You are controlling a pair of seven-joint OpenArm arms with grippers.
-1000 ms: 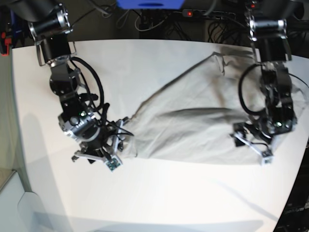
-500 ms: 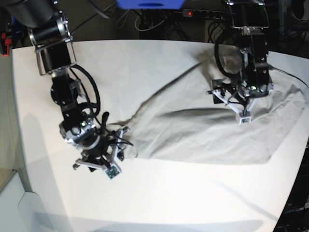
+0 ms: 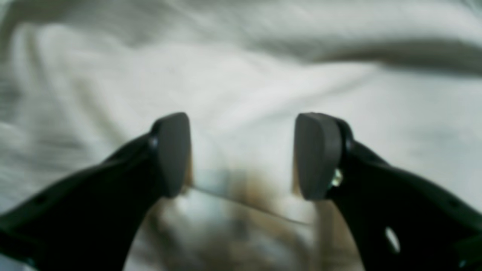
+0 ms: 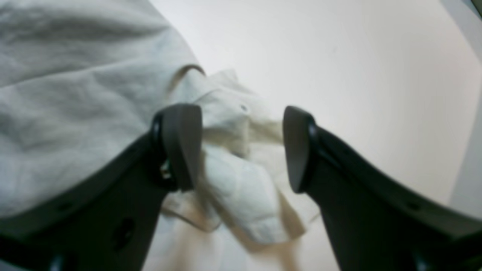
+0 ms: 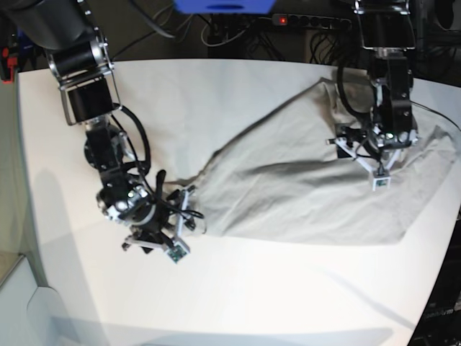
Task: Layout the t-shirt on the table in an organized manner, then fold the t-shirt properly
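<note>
We see the t-shirt (image 5: 310, 180) spread unevenly across the right half of the table (image 5: 238, 94) in the base view, wide and wrinkled toward the right edge, narrowing to a bunched point near the table's middle-left. One long fold ridge runs across its middle. Not laid flat, not folded.

At the narrow bunched end sits the right gripper (image 4: 241, 148). In its wrist view we see the jaws parted fairly wide, with a crumpled hem corner of the shirt lying below them. The cloth touches neither pad; a gap shows between cloth and pads, so we call it a hover, not a pinch. Bare white table fills the view beyond that corner.

The left gripper (image 3: 243, 154) hangs over the shirt's broad part, near the table's right side in the base view (image 5: 374, 162). Its wrist view is blurred; jaws stand wide apart, nothing between the pads (image 3: 318, 156), only wrinkled fabric below. We cannot tell whether the fingertips touch the cloth.

Behind the table we see a power strip (image 5: 310, 20) and dark cables.
</note>
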